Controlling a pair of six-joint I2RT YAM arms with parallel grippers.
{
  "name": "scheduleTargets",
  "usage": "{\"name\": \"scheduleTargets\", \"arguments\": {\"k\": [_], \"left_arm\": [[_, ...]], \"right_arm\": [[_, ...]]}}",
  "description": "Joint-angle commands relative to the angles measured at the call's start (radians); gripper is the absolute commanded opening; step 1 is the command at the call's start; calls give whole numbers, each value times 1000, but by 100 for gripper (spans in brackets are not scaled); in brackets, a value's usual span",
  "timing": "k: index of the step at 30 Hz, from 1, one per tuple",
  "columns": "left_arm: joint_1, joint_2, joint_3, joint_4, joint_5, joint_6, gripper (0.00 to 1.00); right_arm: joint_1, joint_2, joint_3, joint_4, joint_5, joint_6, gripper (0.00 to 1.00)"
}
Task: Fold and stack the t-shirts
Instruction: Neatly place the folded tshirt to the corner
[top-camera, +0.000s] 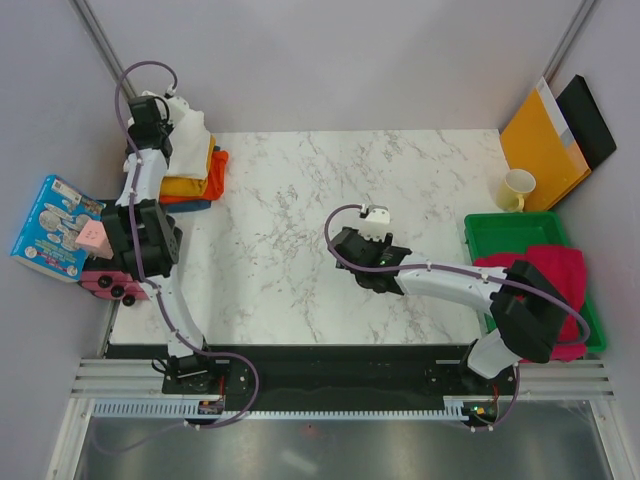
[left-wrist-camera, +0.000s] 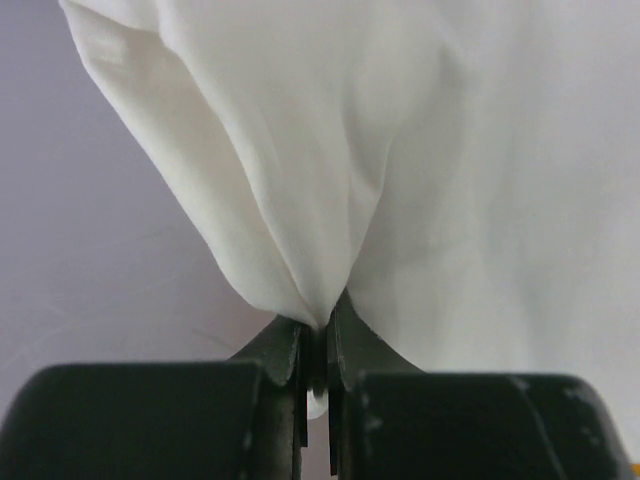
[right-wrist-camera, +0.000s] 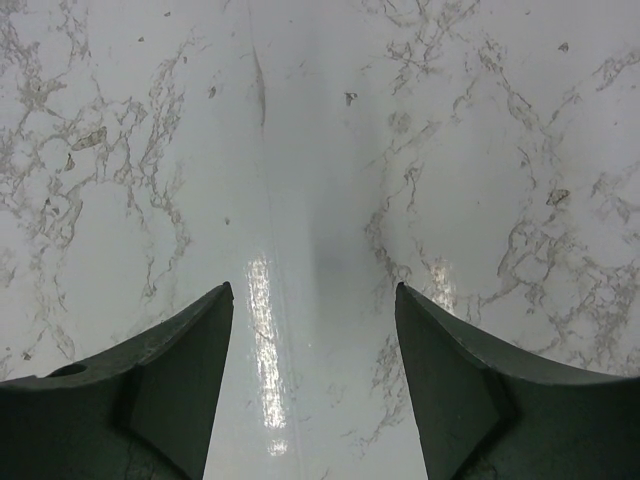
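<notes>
Left wrist view: the left gripper (left-wrist-camera: 318, 338) is seen clamped shut on a pinch of the white t-shirt (left-wrist-camera: 420, 160). The cloth is gathered into a tight pleat between the jaws and fans out directly ahead of them.

In the top external view the white t-shirt (top-camera: 192, 135) is bunched just beside this gripper (top-camera: 168, 108). It is laid on a pile in which a mustard yellow shirt (top-camera: 188, 186), an orange shirt (top-camera: 217, 172) and a sliver of a blue shirt (top-camera: 195, 206) can be made out. The right gripper (right-wrist-camera: 312, 295) is held well apart from that pile, jaws spread wide, with only the bare marble table (right-wrist-camera: 320, 120) beneath them. A crimson-pink shirt (top-camera: 550, 262) is seen crumpled in the green tray (top-camera: 500, 224), back beside that arm's elbow.

The cloth is judged light, thin and limp, so from 1 pinch it is expected to drape and drag. A hold at 2 hem or shoulder corners, 1 per gripper, is advised for spreading.

Which part of the white shirt is pinched cannot be told. Its edges are cut off in the wrist view and partly covered by the gripper from above. How neatly the 3 lower shirts are folded is hard to make out.
</notes>
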Motion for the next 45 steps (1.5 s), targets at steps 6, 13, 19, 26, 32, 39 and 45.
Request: {"name": "scheduleTargets", "arguments": {"k": [6, 13, 19, 26, 32, 39, 45], "left_arm": [[4, 151, 41, 24, -122, -8, 2], [5, 142, 68, 17, -116, -109, 51], [-6, 0, 52, -14, -6, -255, 99], [-27, -83, 34, -138, 118, -393, 99], [-35, -57, 23, -247, 212, -480, 98], [-39, 100, 160, -373, 272, -554, 94], [-62, 197, 273, -542, 342, -522, 85]], "right_arm": [[4, -59, -34, -11, 28, 38, 74], [6, -27, 1, -14, 20, 25, 74], [9, 21, 50, -13, 0, 6, 74], [27, 58, 108, -11, -3, -12, 74], [35, 38, 99, -19, 8, -6, 74], [38, 7, 79, -39, 18, 11, 74], [43, -1, 72, -54, 28, 24, 74]]}}
